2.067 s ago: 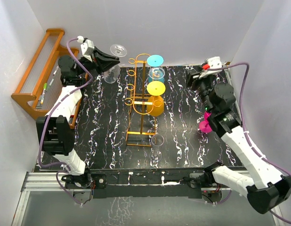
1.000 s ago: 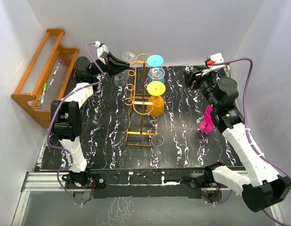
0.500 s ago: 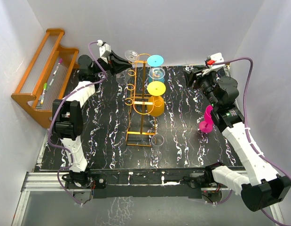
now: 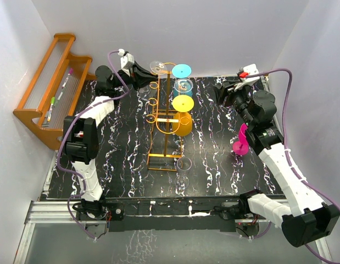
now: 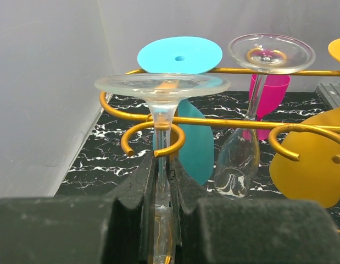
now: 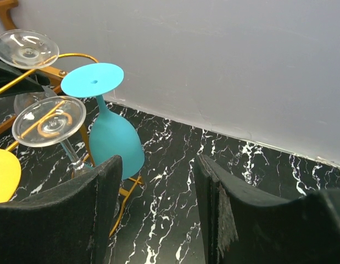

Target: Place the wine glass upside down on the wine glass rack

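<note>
At rack (image 5: pixel 213 121) hook, glass (image 5: pixel 161 85) in left fingers (image 5: pixel 138 181)

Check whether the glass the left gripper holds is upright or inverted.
Inverted: wine glass foot on top, stem down in the left gripper.

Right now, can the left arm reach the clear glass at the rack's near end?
Probably not: the left gripper is shut on the wine glass at the rack's far hooks, away from the clear glass.

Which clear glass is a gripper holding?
The upside-down glass whose stem the left gripper pinches by the rack; the hung clear glass and the standing clear glass are free.
</note>
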Tool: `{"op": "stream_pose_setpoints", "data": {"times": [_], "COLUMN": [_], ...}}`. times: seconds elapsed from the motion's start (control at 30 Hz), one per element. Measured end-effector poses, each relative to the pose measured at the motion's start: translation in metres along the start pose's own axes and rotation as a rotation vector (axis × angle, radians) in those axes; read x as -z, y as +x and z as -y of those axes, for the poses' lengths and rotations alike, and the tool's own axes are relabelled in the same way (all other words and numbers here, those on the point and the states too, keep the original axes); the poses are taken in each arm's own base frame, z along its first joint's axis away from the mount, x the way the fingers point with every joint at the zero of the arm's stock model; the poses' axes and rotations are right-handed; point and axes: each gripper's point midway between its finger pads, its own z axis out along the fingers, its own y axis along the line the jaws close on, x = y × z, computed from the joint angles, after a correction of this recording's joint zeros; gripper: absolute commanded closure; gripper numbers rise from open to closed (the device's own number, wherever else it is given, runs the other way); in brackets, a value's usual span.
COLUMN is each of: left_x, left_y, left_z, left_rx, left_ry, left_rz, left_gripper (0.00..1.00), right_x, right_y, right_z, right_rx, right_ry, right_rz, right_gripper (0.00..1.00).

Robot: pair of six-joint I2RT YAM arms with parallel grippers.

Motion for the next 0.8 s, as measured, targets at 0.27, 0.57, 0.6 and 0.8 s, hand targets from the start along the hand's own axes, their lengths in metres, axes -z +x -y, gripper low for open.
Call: {"op": "stream_pose_setpoints", "data": {"times": [0.27,0.57,0.6,0.8], "left_x": [0.003,0.004,0.004,0.011], "left_y": [0.014,0.018,0.019,0.029], "left_z": [0.001,0.001,0.002,0.012], "left_rx": [0.035,0.034,0.035,0.047], "left_ry": [-0.021,-0.032,-0.037,-0.065], "left_rz": [-0.007,-0.002,-0.001,-0.02], "left_gripper": [0.78,0.69,0.67,0.62], "right_x": [0.0,-0.009,-0.013,-0.019], "right_y": [0.004,0.014,0.011,0.018], "right_z": [0.001,0.033,0.033,0.036], "right_rx": [-0.006,-0.104,-0.1,-0.192], "right_ry": [0.007,0.207,0.203,0.208], "right_rz": [-0.013,-0.136,-0.165,-0.326], "right_gripper": [0.4,0.02,0.02,0.01]}}
